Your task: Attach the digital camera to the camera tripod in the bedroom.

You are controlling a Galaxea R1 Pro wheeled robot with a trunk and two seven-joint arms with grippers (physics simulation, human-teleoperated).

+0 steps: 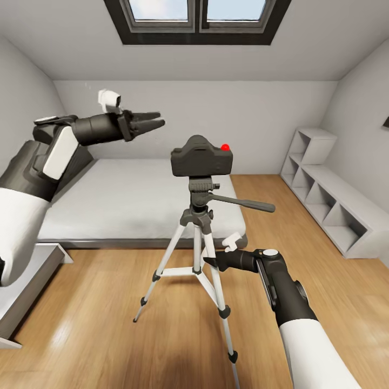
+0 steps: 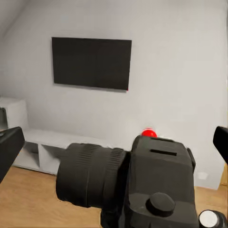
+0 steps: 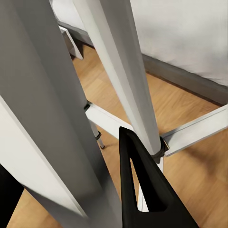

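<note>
The digital camera (image 1: 202,156) sits on the pan head of the camera tripod (image 1: 197,243), which stands on the wood floor (image 1: 108,335) in front of the low bed (image 1: 135,200). The left hand (image 1: 154,121) hangs in the air left of the camera, fingers released and apart from it. The right hand (image 1: 212,263) is clenched on 1 tripod leg (image 3: 118,71).

Digital camera (image 1: 202,156) on camera tripod (image 1: 199,254), bed (image 1: 135,202) behind, cube shelves (image 1: 329,205) right.
</note>
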